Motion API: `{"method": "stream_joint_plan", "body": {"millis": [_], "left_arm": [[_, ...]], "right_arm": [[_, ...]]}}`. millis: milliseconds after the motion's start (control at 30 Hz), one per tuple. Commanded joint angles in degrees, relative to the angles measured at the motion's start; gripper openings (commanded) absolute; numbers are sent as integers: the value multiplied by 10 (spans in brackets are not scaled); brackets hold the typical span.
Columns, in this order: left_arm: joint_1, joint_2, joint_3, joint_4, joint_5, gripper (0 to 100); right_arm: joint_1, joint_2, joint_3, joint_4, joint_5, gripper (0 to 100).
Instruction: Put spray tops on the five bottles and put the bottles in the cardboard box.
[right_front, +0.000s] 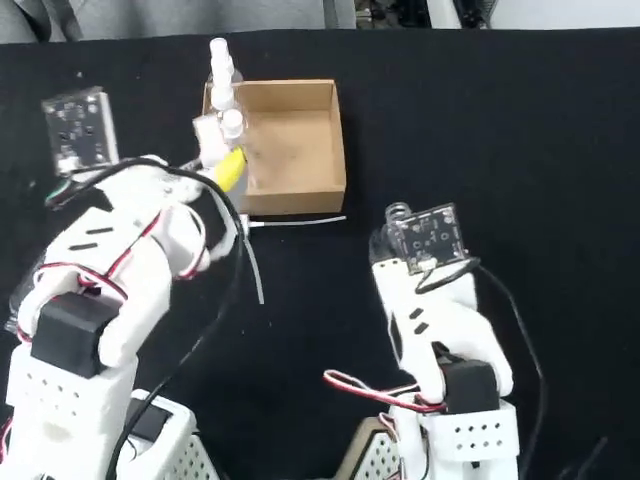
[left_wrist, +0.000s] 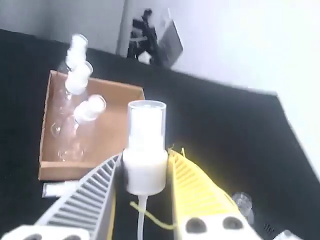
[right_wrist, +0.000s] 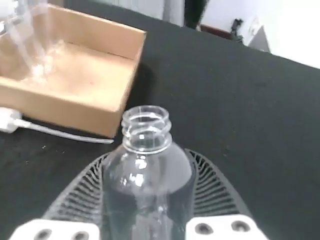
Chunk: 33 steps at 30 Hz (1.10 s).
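**Spray top (left_wrist: 145, 130) in the left claw (left_wrist: 145, 167), open bottle (right_wrist: 146, 132) in the right claw (right_wrist: 150, 165)**

In the high view we get the layout. The cardboard box (right_front: 295, 150) sits toward the far side of the black worktop (right_front: 520, 130). The left arm is held well above the box's left wall near its near corner. The right arm stands to the near right, apart from the box.

The wrist views give us the grips. In the left wrist view the left claw pinches the collar of the spray top between a grey finger (left_wrist: 92, 192) and a yellow finger (left_wrist: 195, 192). In the right wrist view the right claw is pressed against the shoulders of the open bottle.

The left wrist view also lets us count three capped bottles (left_wrist: 80, 80) standing upright along the box's left wall. A loose spray top (right_wrist: 10, 122) lies on the worktop just near of the box's near wall. Its thin dip tube stretches rightward along that wall.

The worktop is dark and matt. Beyond its far edge we see a pale wall (left_wrist: 240, 45) and some dark gear we cannot make out.

The held spray top has its long axis along the claw's fingers. Its clear-capped end is away from the wrist, and its dip tube trails back between the fingers. The open bottle lies the same way in the right claw, with its threaded mouth away from the wrist. In the high view that mouth faces the far side of the worktop.
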Motion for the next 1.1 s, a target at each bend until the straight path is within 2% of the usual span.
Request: {"method": "stream_joint_plan", "body": {"millis": [0,267,467,800,1000,1067], "left_arm": [[-20,-10,-28,-39,44,29],[-19,-10,-27,-66,78,29],[-19,-51,9,-76,84,29],[-19,-226,264,-286,99,28],[-19,-267,296,-299,103,28],[-20,-271,297,-298,130,28]], "right_arm": [[-33,-10,0,-18,0,53],[-84,-10,13,-18,-3,53],[-86,-10,12,-14,-3,53],[-86,-10,11,-14,-3,53],[-86,-10,10,-13,-3,53],[-86,-17,11,-13,-3,53]]}}
